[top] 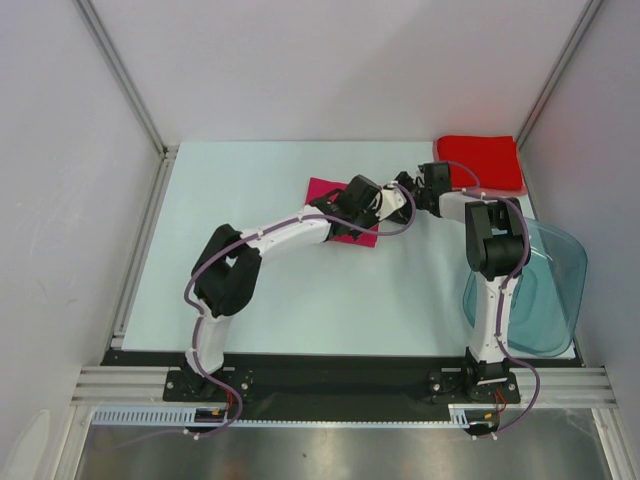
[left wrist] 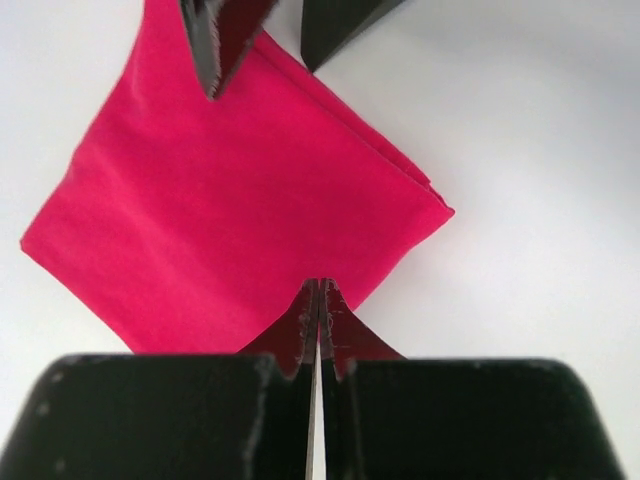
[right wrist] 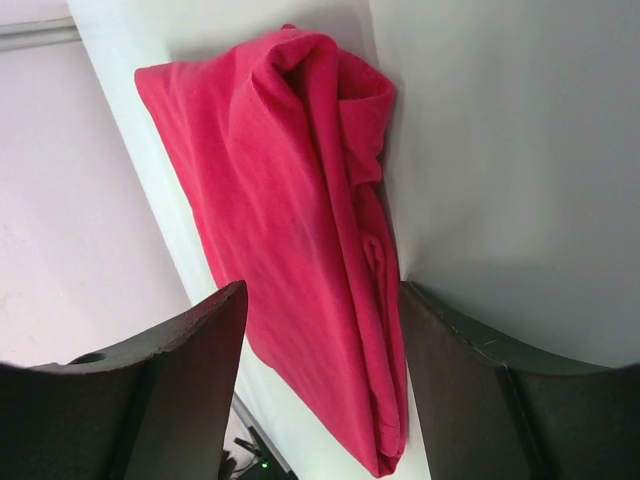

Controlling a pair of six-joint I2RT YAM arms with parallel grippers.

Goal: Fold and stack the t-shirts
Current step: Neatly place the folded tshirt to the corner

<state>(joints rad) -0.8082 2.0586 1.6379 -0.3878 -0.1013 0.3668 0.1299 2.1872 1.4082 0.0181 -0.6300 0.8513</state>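
Observation:
The magenta-pink t-shirt (top: pixel 325 190) lies folded flat in a square at the table's middle, partly under my left arm. In the left wrist view it (left wrist: pixel 230 220) fills part of the frame, and my left gripper (left wrist: pixel 320 290) is shut, tips over its near edge, with no cloth seen between them. My left gripper (top: pixel 372 205) hovers at the shirt's right side. The red t-shirt (top: pixel 480 160) lies folded at the back right corner. My right gripper (top: pixel 440 178) is open at the magenta shirt's right edge. In the right wrist view the magenta shirt (right wrist: pixel 290 180) shows between the spread fingers (right wrist: pixel 322 290).
A translucent blue-grey tub (top: pixel 545 280) stands at the right edge beside my right arm. Two dark pointed tips (left wrist: pixel 215 40) show over the magenta shirt's far corner. White walls with metal posts (top: pixel 120 75) enclose the pale table (top: pixel 250 200).

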